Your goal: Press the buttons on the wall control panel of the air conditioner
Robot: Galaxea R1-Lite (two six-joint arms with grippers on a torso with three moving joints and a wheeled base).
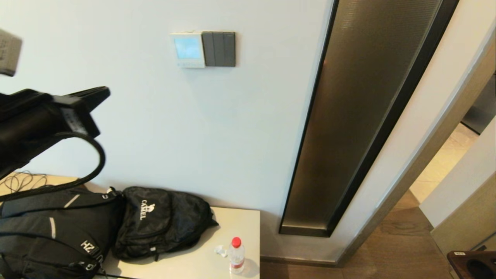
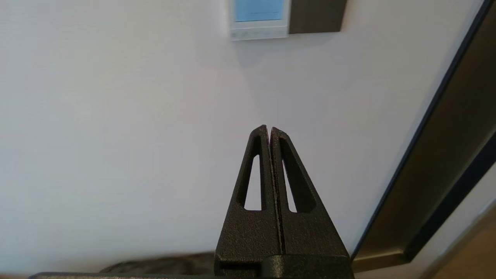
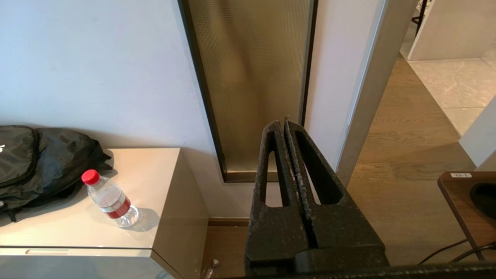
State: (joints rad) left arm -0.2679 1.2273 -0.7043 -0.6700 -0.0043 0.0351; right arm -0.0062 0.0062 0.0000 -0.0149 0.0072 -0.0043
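The white wall control panel hangs on the pale wall, its screen lit light blue. Its row of tiny pale buttons runs along its lower edge. The panel also shows in the left wrist view, with the buttons below the screen. My left gripper is shut and empty, raised at the left, well below and left of the panel, apart from the wall; in the left wrist view its tips point at bare wall under the panel. My right gripper is shut and empty, parked low over the floor.
A dark grey three-rocker switch plate adjoins the panel's right side. A tall bronze glass strip stands to the right. Below, a cabinet top carries black backpacks and a water bottle. A doorway opens at the far right.
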